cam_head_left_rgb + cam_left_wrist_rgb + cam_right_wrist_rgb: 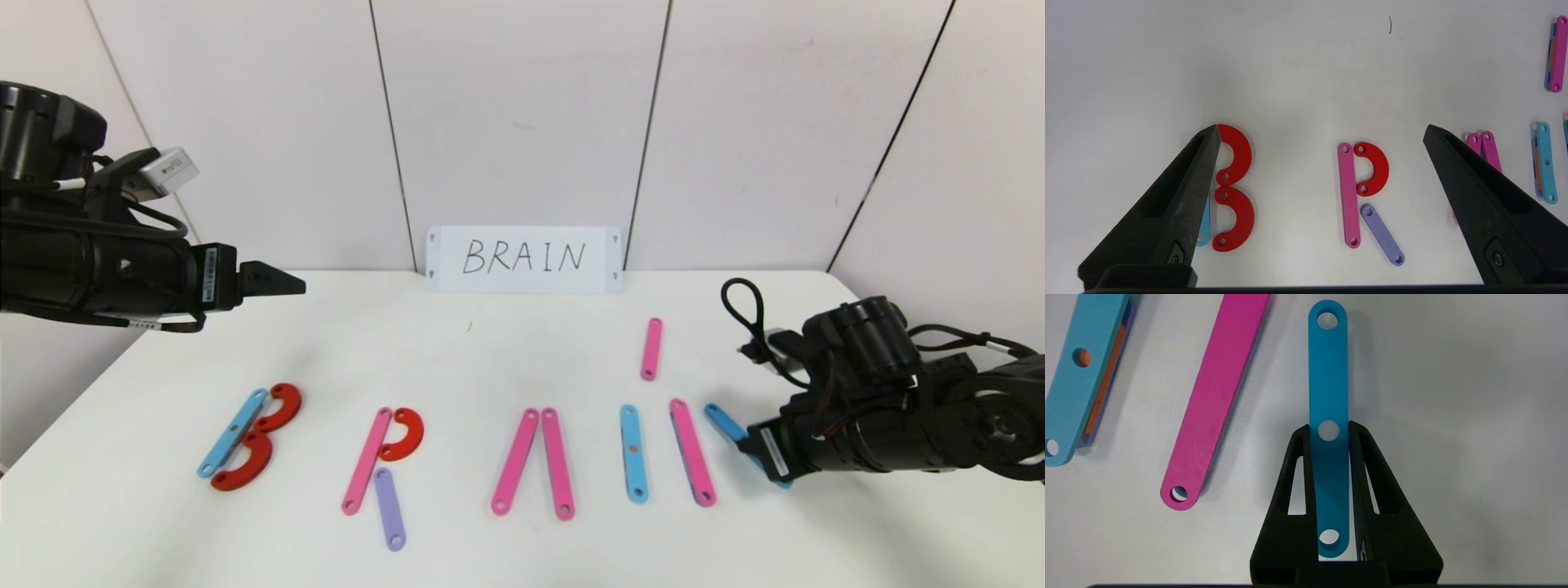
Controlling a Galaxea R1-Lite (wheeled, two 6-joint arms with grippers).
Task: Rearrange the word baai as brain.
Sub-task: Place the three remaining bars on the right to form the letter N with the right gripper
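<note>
The row of letters lies on the white table (490, 351). The B is a light blue bar (233, 431) with two red C pieces (277, 407). The R is a pink bar (367, 460), a red C (404, 434) and a purple bar (389, 506). Two pink bars (516, 460) lean together, then come a light blue bar (633, 452) and a pink bar (692, 461). My right gripper (1329, 430) is shut on a blue bar (1328, 375) low at the table, right of that pink bar. My left gripper (1323, 128) is open and empty, raised above the B and R.
A white card (524, 259) with handwritten BRAIN leans on the back wall. A single pink bar (651, 349) lies behind the row at the right. The table's edges run close on the left and right.
</note>
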